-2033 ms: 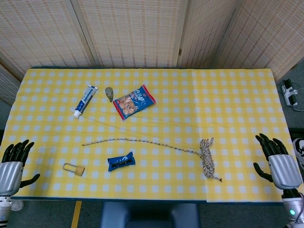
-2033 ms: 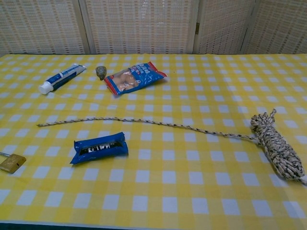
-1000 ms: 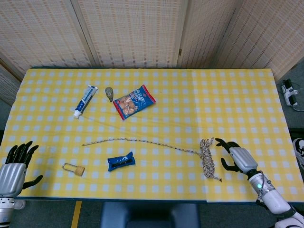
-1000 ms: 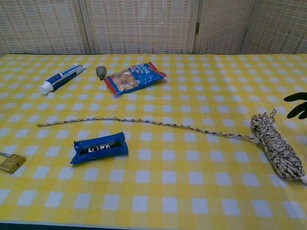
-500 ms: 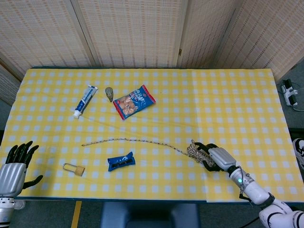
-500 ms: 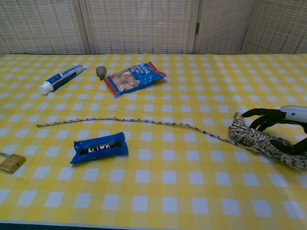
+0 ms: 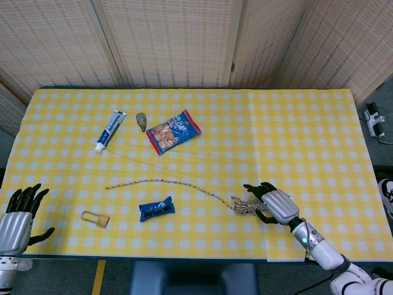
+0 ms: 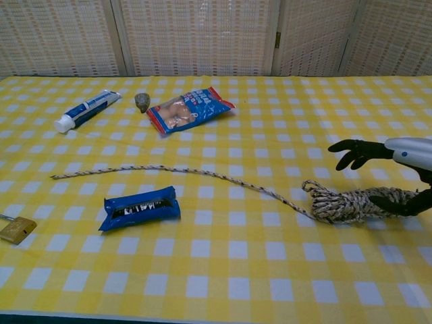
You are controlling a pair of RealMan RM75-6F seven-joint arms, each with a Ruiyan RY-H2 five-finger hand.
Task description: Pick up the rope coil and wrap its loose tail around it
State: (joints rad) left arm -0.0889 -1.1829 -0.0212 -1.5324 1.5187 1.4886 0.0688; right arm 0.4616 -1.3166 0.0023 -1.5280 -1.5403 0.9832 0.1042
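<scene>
1. Head view shows my left hand (image 7: 17, 222) at the tabletop's near left corner, fingers spread, holding nothing.
2. A brass padlock (image 7: 96, 218) lies near the front edge, a blue packet (image 8: 141, 208) beside it.
3. Toward the far edge lie a toothpaste tube (image 7: 110, 130), a small stone (image 8: 142, 101) and a snack bag (image 7: 173, 131).
4. The loose tail (image 8: 169, 171) runs across the tabletop to the rope coil (image 8: 351, 204).
5. My right hand (image 7: 274, 204) grasps the coil near the front edge, right of centre; some fingers stay extended.
</scene>
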